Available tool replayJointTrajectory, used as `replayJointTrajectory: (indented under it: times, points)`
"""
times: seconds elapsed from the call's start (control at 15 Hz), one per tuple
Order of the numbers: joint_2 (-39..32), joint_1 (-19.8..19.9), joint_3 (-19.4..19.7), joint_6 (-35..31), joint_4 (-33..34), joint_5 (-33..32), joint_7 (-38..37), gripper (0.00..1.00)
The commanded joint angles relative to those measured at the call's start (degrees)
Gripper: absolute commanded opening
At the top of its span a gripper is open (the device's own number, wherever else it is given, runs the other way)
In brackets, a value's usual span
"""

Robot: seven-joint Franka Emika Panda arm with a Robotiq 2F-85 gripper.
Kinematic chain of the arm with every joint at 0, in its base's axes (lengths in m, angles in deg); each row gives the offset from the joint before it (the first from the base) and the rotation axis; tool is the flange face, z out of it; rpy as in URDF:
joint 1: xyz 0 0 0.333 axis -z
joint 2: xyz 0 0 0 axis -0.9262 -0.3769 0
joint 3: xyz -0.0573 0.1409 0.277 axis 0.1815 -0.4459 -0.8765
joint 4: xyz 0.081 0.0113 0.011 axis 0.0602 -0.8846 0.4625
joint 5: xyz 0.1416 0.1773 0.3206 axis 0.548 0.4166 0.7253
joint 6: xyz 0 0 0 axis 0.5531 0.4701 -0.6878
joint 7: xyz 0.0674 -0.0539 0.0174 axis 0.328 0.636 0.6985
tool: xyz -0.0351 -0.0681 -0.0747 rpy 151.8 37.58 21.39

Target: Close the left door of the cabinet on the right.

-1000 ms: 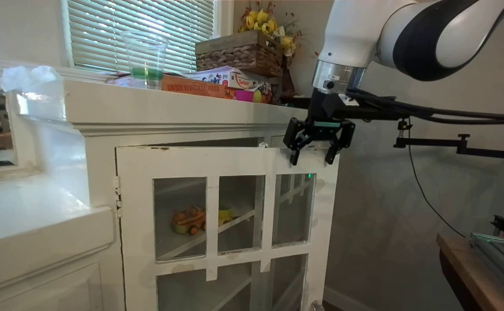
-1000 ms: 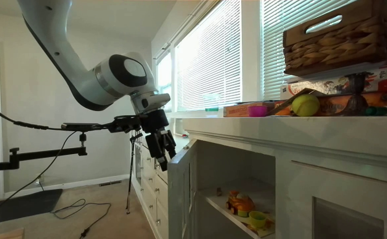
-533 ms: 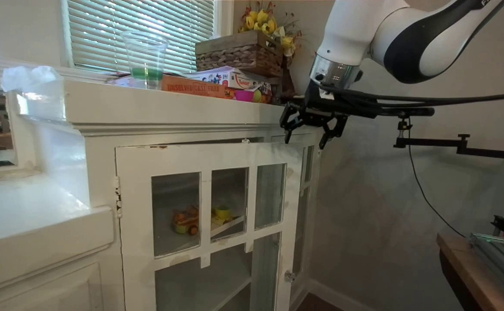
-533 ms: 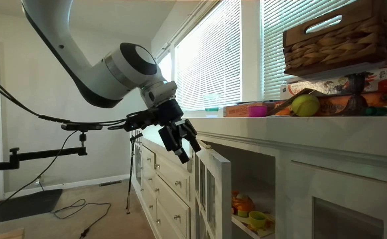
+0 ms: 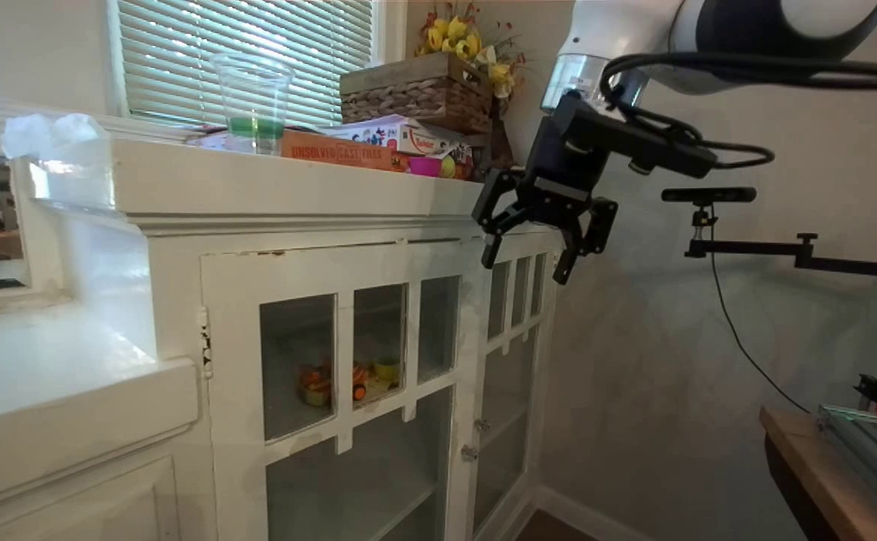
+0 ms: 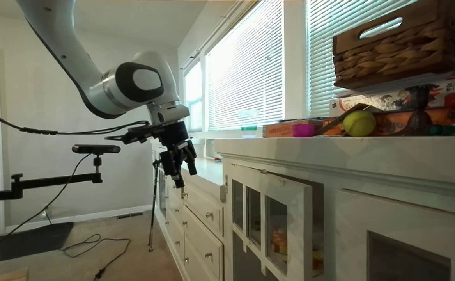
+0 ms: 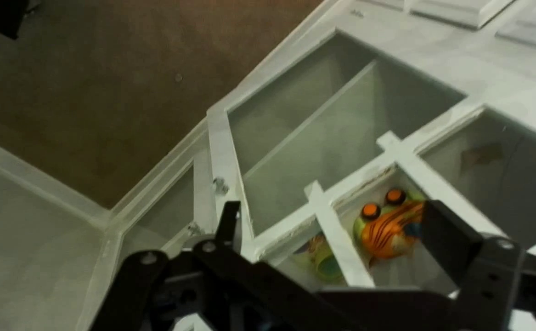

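The left door (image 5: 346,409) of the white cabinet (image 5: 295,180) is close to its frame. In an exterior view the left door (image 6: 299,226) stands slightly ajar, with a dark gap behind its free edge. It also shows in the wrist view (image 7: 320,204), with its small knob (image 7: 220,185). The cabinet's other glass-paned door (image 5: 517,332) sits in its frame. My gripper (image 5: 525,265) is open and empty, in front of the cabinet at about the height of the doors' upper part. In an exterior view the gripper (image 6: 186,178) is apart from the left door.
An orange toy car (image 7: 389,230) and a green cup (image 7: 330,266) are inside behind the panes. Boxes (image 5: 340,152), a wicker basket (image 5: 415,101) and a tennis ball (image 6: 359,123) stand on top. A camera (image 5: 709,195) on a black stand and a wooden table (image 5: 799,451) are nearby.
The left door has swung from wide open to slightly ajar. My gripper moved toward the cabinet along with it, then drew back from the door.
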Motion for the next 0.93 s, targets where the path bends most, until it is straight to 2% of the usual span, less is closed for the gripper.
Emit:
replayJointTrajectory:
  times: [0.0, 0.13, 0.27, 0.33, 0.53, 0.67, 0.73, 0.87]
  points:
    - [11.2, -12.9, 8.6, 12.4, -1.6, 12.1, 15.5, 1.00]
    - [16.8, -13.3, 10.0, 20.9, -0.4, 12.1, 23.6, 1.00]
    - [20.4, -12.9, 10.8, 30.0, 2.0, 8.6, 29.1, 1.00]
    - [21.7, -5.8, 4.4, 34.5, 3.4, 12.3, 35.2, 1.00]
    - [25.9, -1.0, 2.0, 45.3, 7.2, 13.2, 45.8, 1.00]
    - [27.0, 2.2, 0.2, 48.3, 9.0, 13.0, 50.2, 1.00]
    - [25.8, 3.8, -1.4, 45.1, 7.5, 13.5, 48.1, 1.00]
    - [26.4, 5.8, -2.6, 45.6, 7.9, 13.5, 48.8, 1.00]
